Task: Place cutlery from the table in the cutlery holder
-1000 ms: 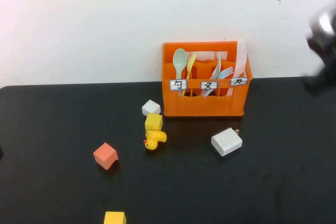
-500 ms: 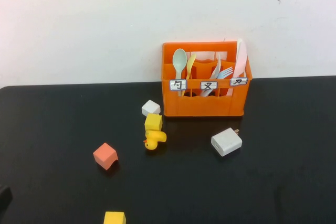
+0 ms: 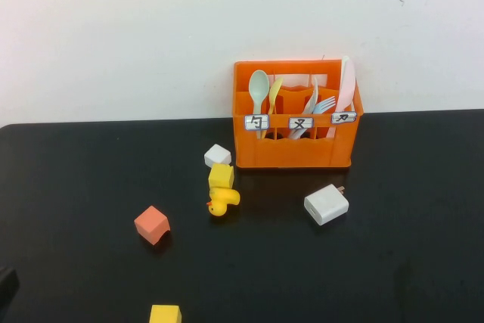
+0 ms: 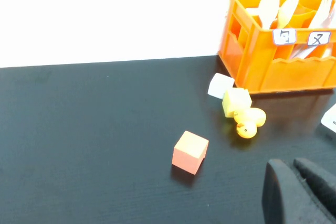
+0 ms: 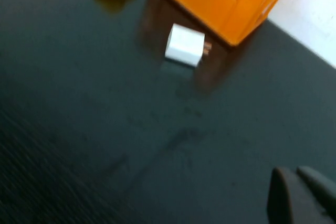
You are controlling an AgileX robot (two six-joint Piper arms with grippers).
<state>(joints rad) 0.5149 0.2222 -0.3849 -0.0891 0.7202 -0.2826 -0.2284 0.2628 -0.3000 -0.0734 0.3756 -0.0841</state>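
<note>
The orange cutlery holder [image 3: 295,150] stands at the back of the black table, against the white wall. It holds a green spoon [image 3: 259,85], a yellow spoon [image 3: 275,91], forks [image 3: 322,104] and a pink knife [image 3: 346,81]. No loose cutlery shows on the table. My left gripper [image 4: 291,165] is shut and empty, well above the table's front left; only a dark tip of it [image 3: 4,282] shows in the high view. My right gripper [image 5: 291,172] is shut and empty over the front right of the table, out of the high view. The holder also shows in both wrist views [image 4: 273,69] [image 5: 210,3].
A white power adapter [image 3: 327,204] lies in front of the holder. A white cube [image 3: 217,156], a yellow block [image 3: 221,175] and a yellow duck [image 3: 221,202] sit left of it. A salmon cube [image 3: 152,224] and another yellow block [image 3: 165,314] lie nearer the front.
My right arm, seen at the top right edge a second ago, has left the high view. The dark tip of my left gripper has dropped lower along the left edge.
</note>
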